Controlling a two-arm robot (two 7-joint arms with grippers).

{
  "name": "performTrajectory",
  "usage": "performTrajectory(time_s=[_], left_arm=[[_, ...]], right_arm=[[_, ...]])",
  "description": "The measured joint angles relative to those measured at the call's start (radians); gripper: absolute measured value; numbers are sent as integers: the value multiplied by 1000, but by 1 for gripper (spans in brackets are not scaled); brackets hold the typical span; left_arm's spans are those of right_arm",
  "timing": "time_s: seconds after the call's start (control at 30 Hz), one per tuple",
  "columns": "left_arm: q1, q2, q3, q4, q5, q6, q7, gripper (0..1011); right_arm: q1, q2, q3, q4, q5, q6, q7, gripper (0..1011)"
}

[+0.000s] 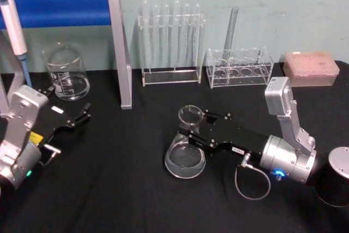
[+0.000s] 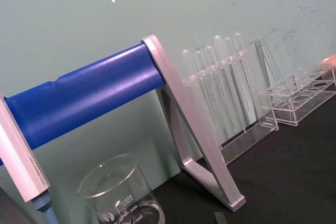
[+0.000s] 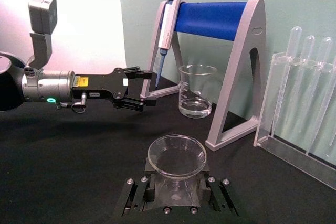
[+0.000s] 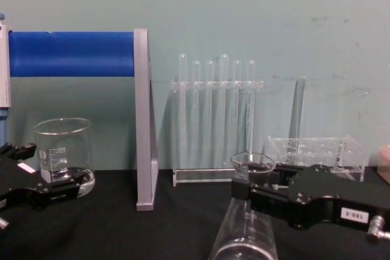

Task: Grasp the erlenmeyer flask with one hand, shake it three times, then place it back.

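- The black table [image 1: 125, 189] carries everything. I read it as a clock, with 12 o'clock at the far wall.
- The pipette stand [image 1: 119, 47], with its blue bar and grey legs, fills the part from 10 to 11 o'clock. A pipette [image 3: 166, 22] hangs on its far end.
- The right gripper [image 1: 191, 130] reaches in low and almost level from 4 o'clock. Its fingers lie against both sides of the flask's neck, just under the rim, so I judge that it grips the neck.
- The left gripper [image 3: 143, 88] waits at 9 o'clock, well apart from the flask. Its fingers are spread and it holds nothing.
- The test tube rack [image 1: 170, 42] stands at 12 o'clock. A lower clear rack [image 1: 240, 69] is at 1 o'clock.
- The beaker [image 1: 66, 75] stands at 10 o'clock, beside the stand.
- The erlenmeyer flask [image 1: 185, 159] is near the centre of the table. Its long axis is close to upright, with the wide base down and the open rim up.
- I cannot tell if the base rests on the cloth or is just above it.
- The next move turns on this relation: the neck crosses the fingers at about a right angle, and the right arm is the nearer one.
- I think the shake is over and the flask should now be set down and let go, clear of the racks at 12 o'clock.
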Motion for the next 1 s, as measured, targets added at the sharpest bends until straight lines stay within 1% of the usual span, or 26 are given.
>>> performTrajectory(time_s=[1.0], left_arm=[[0, 0, 0, 0, 0, 0, 0, 1001]], right_arm=[[-10, 2, -2, 0, 3, 9, -12, 456]])
